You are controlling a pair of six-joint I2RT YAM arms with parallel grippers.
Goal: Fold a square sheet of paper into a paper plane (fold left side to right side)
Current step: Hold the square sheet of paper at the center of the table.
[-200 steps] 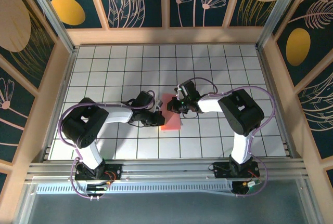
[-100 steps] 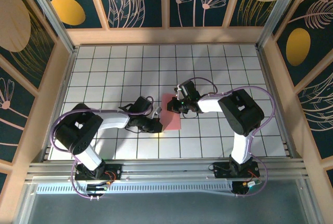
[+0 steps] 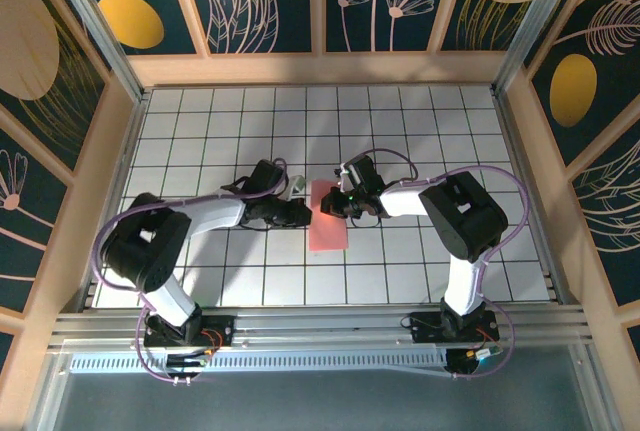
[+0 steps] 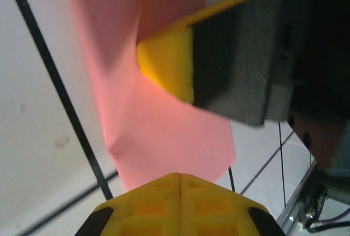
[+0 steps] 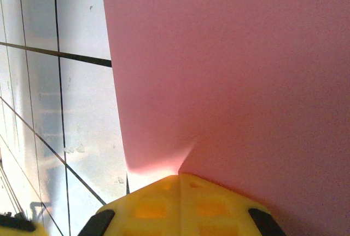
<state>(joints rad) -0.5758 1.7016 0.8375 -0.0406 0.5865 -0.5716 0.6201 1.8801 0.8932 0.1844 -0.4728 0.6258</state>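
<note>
A white surface (image 3: 200, 121) ruled into square tiles by thin dark lines sits inside a pale wooden frame (image 3: 320, 69). Above the frame rise dark teal wall panels (image 3: 270, 11) printed with golden ovals and cream line-drawn leaves and flowers. Silver aluminium rails (image 3: 320, 323) run along the near edge, a perforated grey metal strip (image 3: 320, 361) just below them, under even, bright light

The white counter (image 3: 220, 121), ruled by dark lines into square tiles, is carrying one item directly on its surface: the salmon-pink square sheet of paper (image 3: 328, 219), lying near the centre as a narrow oblong, slightly skewed against the grid.
</note>
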